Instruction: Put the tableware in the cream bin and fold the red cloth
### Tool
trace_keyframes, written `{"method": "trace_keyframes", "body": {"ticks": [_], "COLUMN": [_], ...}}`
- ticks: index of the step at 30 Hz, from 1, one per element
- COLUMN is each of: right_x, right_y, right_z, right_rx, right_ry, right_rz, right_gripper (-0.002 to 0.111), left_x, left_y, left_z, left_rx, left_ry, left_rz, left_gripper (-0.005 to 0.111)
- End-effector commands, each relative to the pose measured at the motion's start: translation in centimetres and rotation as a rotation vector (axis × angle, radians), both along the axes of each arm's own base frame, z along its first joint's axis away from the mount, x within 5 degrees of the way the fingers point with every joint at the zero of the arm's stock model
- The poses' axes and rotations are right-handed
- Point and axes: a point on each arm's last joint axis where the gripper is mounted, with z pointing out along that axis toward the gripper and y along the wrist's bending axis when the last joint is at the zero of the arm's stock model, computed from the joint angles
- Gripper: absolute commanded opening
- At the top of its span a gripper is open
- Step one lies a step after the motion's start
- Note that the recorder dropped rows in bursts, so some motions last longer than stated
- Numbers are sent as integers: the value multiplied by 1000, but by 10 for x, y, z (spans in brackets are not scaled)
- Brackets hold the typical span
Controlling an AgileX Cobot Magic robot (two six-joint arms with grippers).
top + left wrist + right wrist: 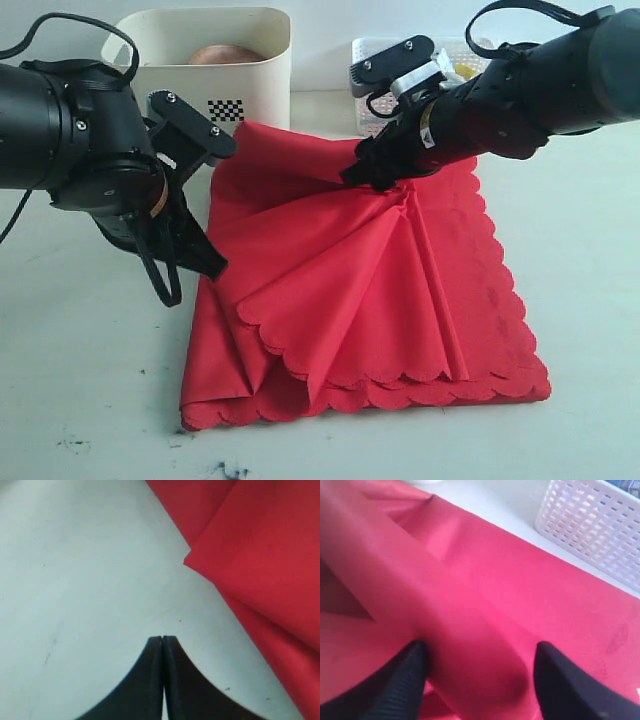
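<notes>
The red cloth [370, 290] lies on the table in a bunched, fan-shaped fold, its scalloped edges toward the front. My right gripper [366, 178] sits at the cloth's far edge where the pleats meet. In the right wrist view it [480, 650] is open, with a raised ridge of cloth [520, 590] between its fingers. My left gripper [210, 265] hangs at the cloth's left side. In the left wrist view it [163, 638] is shut and empty above bare table beside the cloth [260, 555]. The cream bin [260, 70] stands behind, with a brown wooden plate [225, 54] inside; other tableware is hidden.
A white lattice basket [375, 50] stands at the back right, just beyond the cloth's far edge, also seen as the basket [590, 525] in the right wrist view. Something yellow [463, 70] sits in it. Pale table surface [80, 380] spreads left and front of the cloth.
</notes>
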Motion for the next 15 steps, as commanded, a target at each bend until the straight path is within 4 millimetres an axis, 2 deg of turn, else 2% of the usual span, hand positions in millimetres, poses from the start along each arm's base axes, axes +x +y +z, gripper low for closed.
{"method": "trace_keyframes", "body": {"ticks": [1, 3, 4, 8, 14, 15], "right_x": [2, 2, 2, 0, -7, -5], "right_y": [-2, -6, -9, -24, -35, -43], "right_z": [0, 2, 6, 31, 77, 86], "right_rx": [-73, -131, -164, -284, -243, -221], "right_ry": [-2, 20, 34, 31, -66, -82], "right_rz": [36, 18, -3, -67, -118, -147], "right_gripper": [26, 6, 0, 0, 0, 0], "left_x": [-1, -1, -1, 0, 0, 1], "left_y": [3, 3, 3, 3, 3, 2], "left_z": [2, 2, 2, 2, 2, 3], "left_rx": [8, 9, 11, 21, 21, 5], "left_ry": [-20, -21, -22, -30, -30, -36], "left_rz": [-9, -10, -11, -20, -20, -30], "left_gripper": [0, 0, 0, 0, 0, 0]}}
